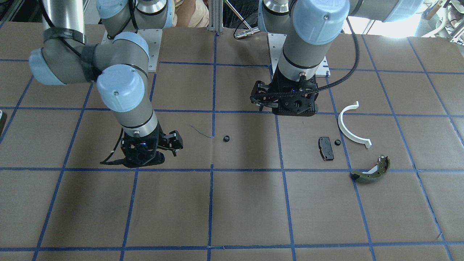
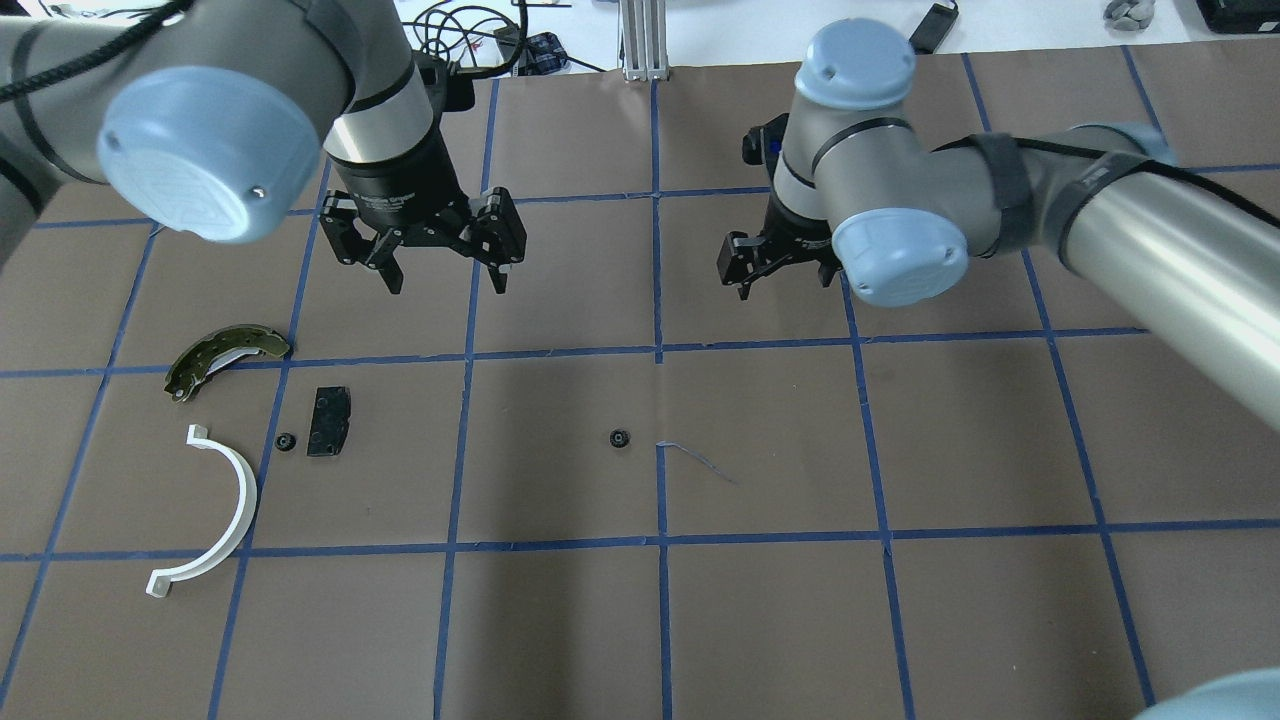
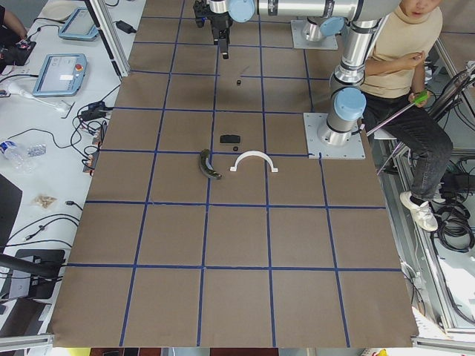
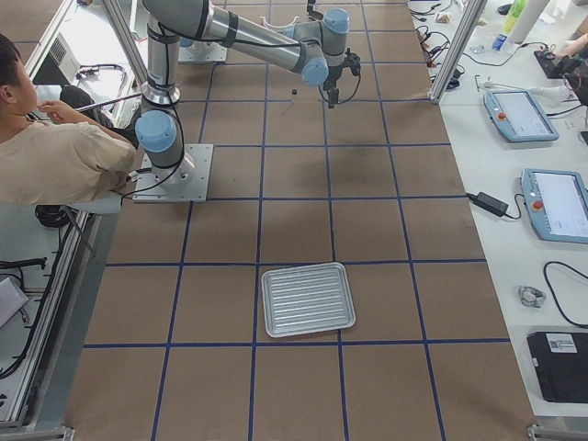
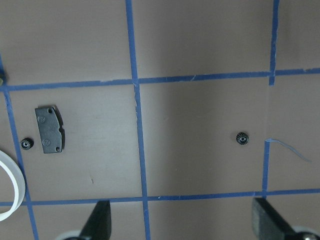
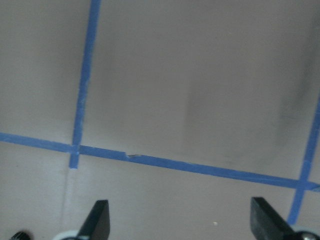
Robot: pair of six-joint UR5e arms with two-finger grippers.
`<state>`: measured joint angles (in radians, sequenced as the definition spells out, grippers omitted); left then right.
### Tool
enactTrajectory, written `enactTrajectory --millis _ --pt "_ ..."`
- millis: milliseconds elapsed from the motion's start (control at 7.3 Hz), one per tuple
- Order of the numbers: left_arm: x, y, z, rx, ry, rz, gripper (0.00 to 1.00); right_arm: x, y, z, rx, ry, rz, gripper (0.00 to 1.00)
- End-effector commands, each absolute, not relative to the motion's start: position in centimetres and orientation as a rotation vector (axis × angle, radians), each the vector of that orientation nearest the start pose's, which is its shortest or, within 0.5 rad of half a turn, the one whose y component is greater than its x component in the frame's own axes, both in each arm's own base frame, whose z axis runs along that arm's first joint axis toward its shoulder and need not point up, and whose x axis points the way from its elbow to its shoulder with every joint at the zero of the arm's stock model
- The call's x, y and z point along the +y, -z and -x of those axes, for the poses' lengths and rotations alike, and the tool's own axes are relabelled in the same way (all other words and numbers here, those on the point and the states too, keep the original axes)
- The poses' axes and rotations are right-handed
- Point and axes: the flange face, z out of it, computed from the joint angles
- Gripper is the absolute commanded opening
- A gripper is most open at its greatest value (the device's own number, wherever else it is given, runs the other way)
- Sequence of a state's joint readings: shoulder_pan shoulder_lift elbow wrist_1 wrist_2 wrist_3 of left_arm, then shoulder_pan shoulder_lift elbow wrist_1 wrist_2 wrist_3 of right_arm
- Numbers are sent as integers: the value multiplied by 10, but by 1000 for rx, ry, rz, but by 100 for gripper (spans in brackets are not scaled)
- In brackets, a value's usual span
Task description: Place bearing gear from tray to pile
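Note:
One small black bearing gear (image 2: 620, 438) lies alone on the brown table near its middle; it also shows in the left wrist view (image 5: 242, 138). A second gear (image 2: 286, 441) lies in the pile, beside the black pad (image 2: 329, 421), the white half-ring (image 2: 215, 515) and the olive brake shoe (image 2: 222, 355). My left gripper (image 2: 446, 285) is open and empty, hovering between the pile and the lone gear, farther from my base than both. My right gripper (image 2: 790, 283) is open and empty, to the right of the lone gear. The ridged metal tray (image 4: 308, 299) shows whole only in the exterior right view.
Blue tape lines grid the brown table cover (image 2: 760, 600). A thin stray thread (image 2: 700, 462) lies just right of the lone gear. A person (image 3: 408, 67) sits behind the robot bases. Tablets and cables lie on side benches off the table.

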<state>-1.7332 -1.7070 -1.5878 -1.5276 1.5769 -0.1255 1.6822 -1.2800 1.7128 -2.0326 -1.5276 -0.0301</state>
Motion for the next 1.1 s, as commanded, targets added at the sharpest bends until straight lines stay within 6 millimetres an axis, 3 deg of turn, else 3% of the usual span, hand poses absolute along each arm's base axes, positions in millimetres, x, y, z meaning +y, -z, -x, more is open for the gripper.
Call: enactTrajectory --millis 0,274,411,685,959 --pt "-487 -332 267 3119 -76 -46 100 -563 -389 -167 3107 20 201 100" --pt "-450 -251 285 3131 -20 -5 100 -567 -452 -160 3166 9 207 100" --pt "-438 -228 302 3142 30 -5 100 -565 -468 -157 3161 13 247 100" --pt "-424 -192 327 3120 -48 71 100 -534 -511 -156 3139 87 364 100" --pt "-418 -180 337 3110 -65 47 100 -535 -506 -154 3142 85 360 100"
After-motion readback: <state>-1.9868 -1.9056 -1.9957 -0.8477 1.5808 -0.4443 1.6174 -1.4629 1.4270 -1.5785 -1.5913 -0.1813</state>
